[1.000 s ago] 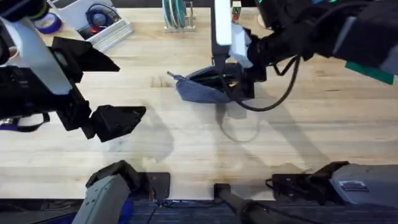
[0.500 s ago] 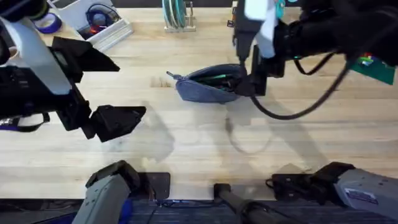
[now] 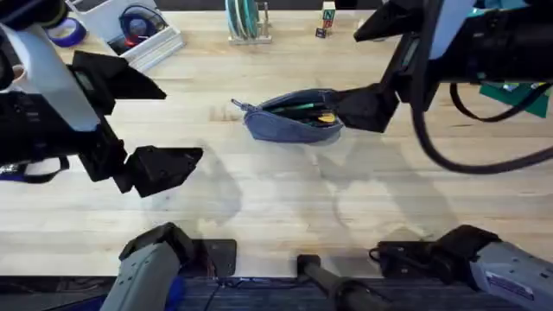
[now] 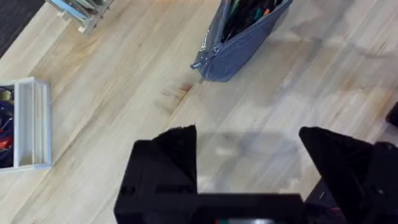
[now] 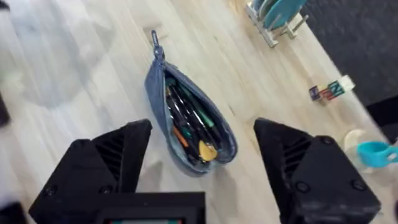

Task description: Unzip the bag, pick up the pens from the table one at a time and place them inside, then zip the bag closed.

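Lying unzipped on table [image 3: 285,190], bag [image 3: 289,125]

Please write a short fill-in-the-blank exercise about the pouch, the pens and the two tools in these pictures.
1. The zipper of the bag is ____.
2. The pens lie ____ the bag.
3. The fingers of the right tool are ____ and hold nothing.
4. The left tool hangs above the bare ____.

Missing words: open; inside; open; table
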### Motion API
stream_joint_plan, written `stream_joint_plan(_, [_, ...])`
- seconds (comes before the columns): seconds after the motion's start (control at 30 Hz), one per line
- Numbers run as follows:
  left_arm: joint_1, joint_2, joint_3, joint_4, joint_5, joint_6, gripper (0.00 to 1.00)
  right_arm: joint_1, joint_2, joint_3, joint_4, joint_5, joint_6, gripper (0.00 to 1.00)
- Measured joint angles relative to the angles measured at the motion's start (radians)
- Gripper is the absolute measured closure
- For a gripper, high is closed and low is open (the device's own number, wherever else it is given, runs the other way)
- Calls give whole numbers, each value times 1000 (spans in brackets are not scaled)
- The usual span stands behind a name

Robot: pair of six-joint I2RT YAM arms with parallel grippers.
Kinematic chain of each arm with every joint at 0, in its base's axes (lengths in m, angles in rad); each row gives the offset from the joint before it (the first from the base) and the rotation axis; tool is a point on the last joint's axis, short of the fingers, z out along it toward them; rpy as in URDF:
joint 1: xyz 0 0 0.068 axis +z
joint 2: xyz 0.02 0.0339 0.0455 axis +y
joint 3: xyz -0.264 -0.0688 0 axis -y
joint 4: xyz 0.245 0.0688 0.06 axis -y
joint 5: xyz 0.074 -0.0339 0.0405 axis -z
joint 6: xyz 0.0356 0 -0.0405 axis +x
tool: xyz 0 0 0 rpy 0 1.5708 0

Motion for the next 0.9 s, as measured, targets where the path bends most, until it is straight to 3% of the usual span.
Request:
stream_joint_plan(0.3, [0,0,0,0,0,0,6,0,-3,0,-1,-14,119,5])
stream_joint_plan(0.57, [0,0,0,0,0,0,6,3,1,0,4,-135,160,5])
stream_joint_plan(0.9, [0,0,0,0,0,0,6,95,86,0,45,-169,175,5])
